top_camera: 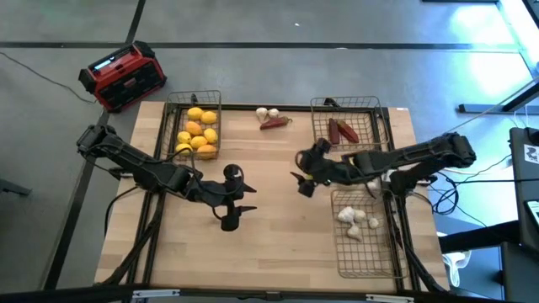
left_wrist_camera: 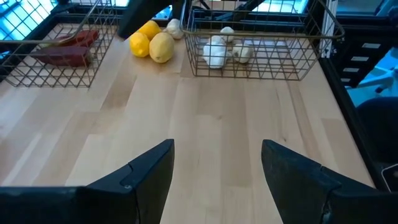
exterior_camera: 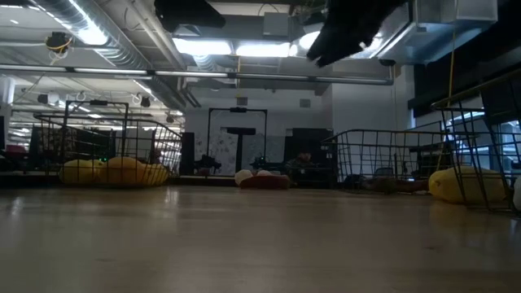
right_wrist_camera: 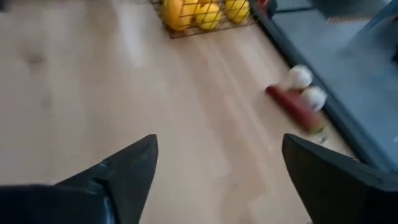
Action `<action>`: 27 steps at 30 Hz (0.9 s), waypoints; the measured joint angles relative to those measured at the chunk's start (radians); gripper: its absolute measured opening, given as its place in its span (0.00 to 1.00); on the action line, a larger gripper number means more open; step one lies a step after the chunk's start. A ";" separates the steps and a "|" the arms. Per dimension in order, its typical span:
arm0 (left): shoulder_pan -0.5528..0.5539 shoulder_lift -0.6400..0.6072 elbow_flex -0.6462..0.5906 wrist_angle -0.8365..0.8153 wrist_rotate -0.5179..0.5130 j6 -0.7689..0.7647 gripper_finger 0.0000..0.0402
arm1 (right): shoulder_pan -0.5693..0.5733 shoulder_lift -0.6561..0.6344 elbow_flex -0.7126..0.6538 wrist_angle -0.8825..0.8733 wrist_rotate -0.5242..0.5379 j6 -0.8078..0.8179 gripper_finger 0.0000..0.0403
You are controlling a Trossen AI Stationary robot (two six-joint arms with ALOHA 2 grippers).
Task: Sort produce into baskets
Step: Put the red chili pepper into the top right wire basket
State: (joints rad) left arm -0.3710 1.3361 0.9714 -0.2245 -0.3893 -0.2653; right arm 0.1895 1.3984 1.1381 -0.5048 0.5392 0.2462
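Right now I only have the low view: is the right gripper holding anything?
Observer: No. The right gripper is open and empty, over bare table.
Operator: Where do red pieces go?
Observer: Two red pieces already lie in the far right basket.
Operator: That yellow on my right, is it sorted?
Observer: No. Three lemons sit on the table outside the garlic basket, beside it.

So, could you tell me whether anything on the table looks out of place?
Yes: two garlic bulbs and a red piece lie loose at the far edge, and three lemons sit between baskets, outside any basket.
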 joint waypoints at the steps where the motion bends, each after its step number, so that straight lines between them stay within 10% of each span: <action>1: 0.000 0.000 0.000 0.001 0.000 -0.001 0.59 | -0.019 0.014 0.000 0.024 -0.001 -0.046 0.86; 27: 0.033 0.000 0.000 0.004 -0.069 -0.024 0.59 | -0.434 0.369 0.000 0.316 -0.213 -0.515 0.77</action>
State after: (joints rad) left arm -0.3380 1.3361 0.9718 -0.2204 -0.4580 -0.2893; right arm -0.2440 1.7676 1.1378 -0.1886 0.3260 -0.2689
